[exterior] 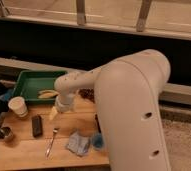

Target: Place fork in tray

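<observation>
The silver fork (51,142) lies on the wooden table (24,150), tines away from me, just right of a black rectangular block (37,125). The dark green tray (29,80) sits at the table's back left with a yellow banana-like item (48,93) in it. My gripper (54,113) hangs at the end of the big white arm (124,100), just in front of the tray's front right corner. It is above and a little behind the fork and holds nothing that I can see.
A white paper cup (18,106) stands left of the block and a small metal cup (5,133) at the front left. A crumpled blue cloth (79,144) and a blue cup (96,142) lie right of the fork. A dark-handled utensil (96,123) is partly hidden by the arm.
</observation>
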Robot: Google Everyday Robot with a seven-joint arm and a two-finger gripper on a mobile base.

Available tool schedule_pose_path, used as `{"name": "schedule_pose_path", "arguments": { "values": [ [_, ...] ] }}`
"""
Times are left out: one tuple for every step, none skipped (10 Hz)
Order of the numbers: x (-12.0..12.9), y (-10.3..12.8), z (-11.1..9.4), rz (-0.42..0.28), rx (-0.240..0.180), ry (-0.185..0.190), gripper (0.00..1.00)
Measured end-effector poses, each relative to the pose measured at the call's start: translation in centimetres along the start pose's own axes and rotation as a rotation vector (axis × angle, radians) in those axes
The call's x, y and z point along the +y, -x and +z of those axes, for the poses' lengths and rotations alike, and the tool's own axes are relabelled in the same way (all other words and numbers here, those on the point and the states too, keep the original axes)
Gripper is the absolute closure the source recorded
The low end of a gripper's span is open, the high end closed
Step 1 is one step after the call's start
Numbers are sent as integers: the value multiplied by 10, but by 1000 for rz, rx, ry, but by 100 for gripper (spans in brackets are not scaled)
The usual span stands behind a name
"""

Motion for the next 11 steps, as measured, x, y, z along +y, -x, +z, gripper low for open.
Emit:
{"name": "schedule_pose_path", "arguments": {
  "values": [
    [7, 1, 10, -16, 21, 1, 20],
    [14, 3, 17, -27, 34, 4, 20],
    [19, 4, 26, -44, 54, 7, 20],
    [22, 5, 32, -53, 67, 12, 20],
    [24, 4, 39, -61, 86, 17, 20],
    [24, 4, 38, -61, 87, 17, 20],
    [23, 4, 38, -58, 86, 17, 20],
    [22, 3, 38, -58, 87, 16, 20],
    [22, 4, 38, -59, 86, 16, 20],
    [23, 4, 39, -56, 87, 21, 20],
    [23, 2, 44, -54, 95, 33, 20]
  ]
}}
